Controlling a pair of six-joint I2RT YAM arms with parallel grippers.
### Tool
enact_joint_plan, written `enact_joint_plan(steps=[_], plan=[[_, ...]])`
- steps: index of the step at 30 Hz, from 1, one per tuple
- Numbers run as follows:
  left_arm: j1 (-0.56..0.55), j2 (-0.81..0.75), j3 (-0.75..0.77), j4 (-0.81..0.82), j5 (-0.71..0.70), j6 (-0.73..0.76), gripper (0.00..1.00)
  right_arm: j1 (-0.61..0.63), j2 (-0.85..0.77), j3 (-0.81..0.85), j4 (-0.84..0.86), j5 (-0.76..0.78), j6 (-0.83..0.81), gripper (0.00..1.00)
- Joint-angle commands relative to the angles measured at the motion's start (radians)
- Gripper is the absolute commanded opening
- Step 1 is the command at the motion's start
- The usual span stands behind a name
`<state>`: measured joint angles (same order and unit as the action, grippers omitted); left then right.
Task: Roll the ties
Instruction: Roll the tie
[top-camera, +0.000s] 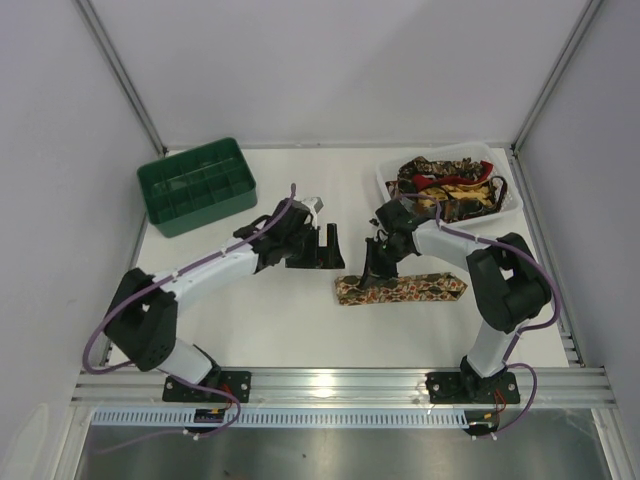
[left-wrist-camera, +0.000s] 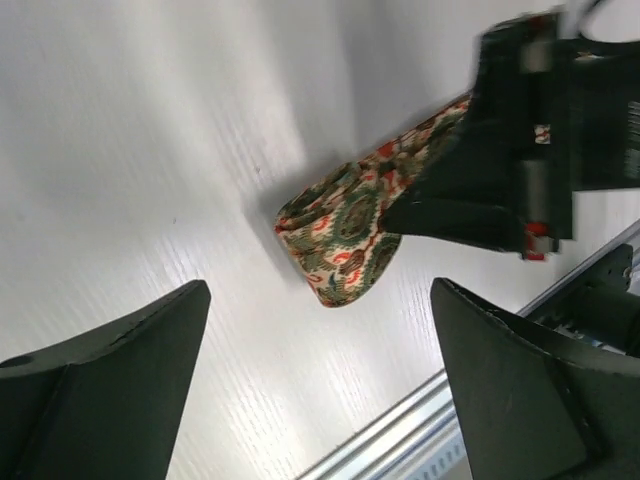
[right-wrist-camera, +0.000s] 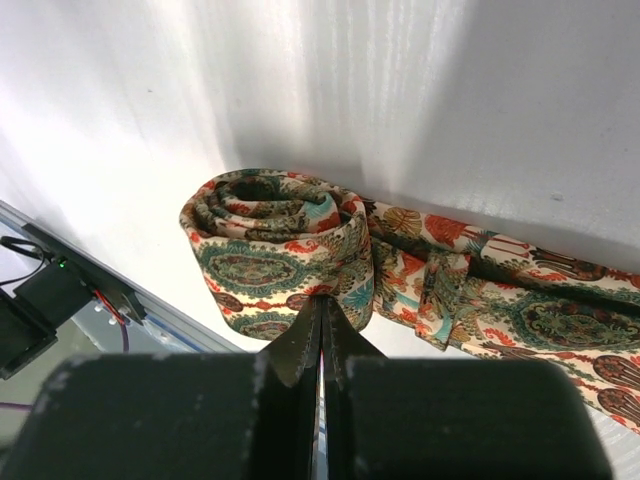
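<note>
From the top view, the tie (top-camera: 405, 290) I'm working on lies flat across the counter (top-camera: 280, 325) just right of centre. It is a narrow strip in a busy brown, green and red print, and its left end is bunched up under the right tool (top-camera: 372, 274). That tool slants down onto the bunched end. The left tool (top-camera: 326, 247) sits just to the upper left of it, off the fabric. At the upper right, a white tray (top-camera: 512, 205) holds a heap of other ties (top-camera: 445, 188) in red, yellow and dark prints. A green crate (top-camera: 197, 185) with compartments stands at the upper left, well apart from everything else.

In the left wrist view, my left tool (left-wrist-camera: 318, 296) is spread wide. Its two dark fingers (left-wrist-camera: 130, 385) fill the lower corners and there is nothing between them. The rolled end of the tie (left-wrist-camera: 340, 235) sits at mid-frame on the white counter, a fat coil of paisley in cream, green and red. The right tool (left-wrist-camera: 470, 190) lies over it from the upper right and hides the rest of the strip. A metal rail (left-wrist-camera: 440, 405) crosses the lower right corner.

In the right wrist view, the right tool (right-wrist-camera: 322, 335) has its fingers pressed together with no gap, and the tips meet the lower edge of the roll. I cannot tell whether any cloth is nipped between them. The coil (right-wrist-camera: 270, 245) shows several layers wound on top of each other. The unrolled length runs off to the right edge of the frame.
</note>
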<state>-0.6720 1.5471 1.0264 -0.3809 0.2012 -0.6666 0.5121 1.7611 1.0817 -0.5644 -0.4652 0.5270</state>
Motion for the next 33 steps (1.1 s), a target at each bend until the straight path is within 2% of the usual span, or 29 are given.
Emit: enact_joint_plan(steps=[1, 3, 4, 7, 10, 17, 24, 31, 33], plan=[[-0.001, -0.101, -0.017, 0.08, 0.009, 0.391, 0.98, -0.003, 0.001, 0.052, 0.006, -0.024, -0.021, 0.0], [-0.001, -0.093, -0.015, 0.114, 0.132, 0.516, 0.99, -0.003, 0.009, 0.066, 0.001, -0.029, -0.024, 0.0], [-0.001, -0.088, -0.009, 0.119, 0.173, 0.648, 1.0, -0.003, 0.011, 0.07, -0.002, -0.033, -0.024, 0.0], [-0.009, -0.079, -0.009, 0.138, 0.182, 0.836, 1.0, -0.001, 0.02, 0.078, -0.009, -0.036, -0.025, 0.0], [-0.021, -0.064, -0.017, 0.174, 0.168, 0.941, 1.0, -0.001, 0.023, 0.08, -0.015, -0.041, -0.025, 0.0], [-0.066, 0.057, 0.023, 0.232, 0.214, 0.989, 1.0, -0.001, 0.024, 0.067, -0.008, -0.052, -0.016, 0.0], [-0.1, 0.154, 0.035, 0.257, 0.288, 0.972, 1.0, -0.004, 0.023, 0.064, -0.005, -0.061, -0.002, 0.0], [-0.109, 0.192, 0.05, 0.231, 0.254, 0.992, 1.0, -0.004, 0.018, 0.067, 0.003, -0.075, 0.008, 0.0], [-0.124, 0.192, 0.031, 0.266, 0.236, 0.989, 1.0, -0.006, 0.018, 0.067, 0.005, -0.076, 0.01, 0.0]])
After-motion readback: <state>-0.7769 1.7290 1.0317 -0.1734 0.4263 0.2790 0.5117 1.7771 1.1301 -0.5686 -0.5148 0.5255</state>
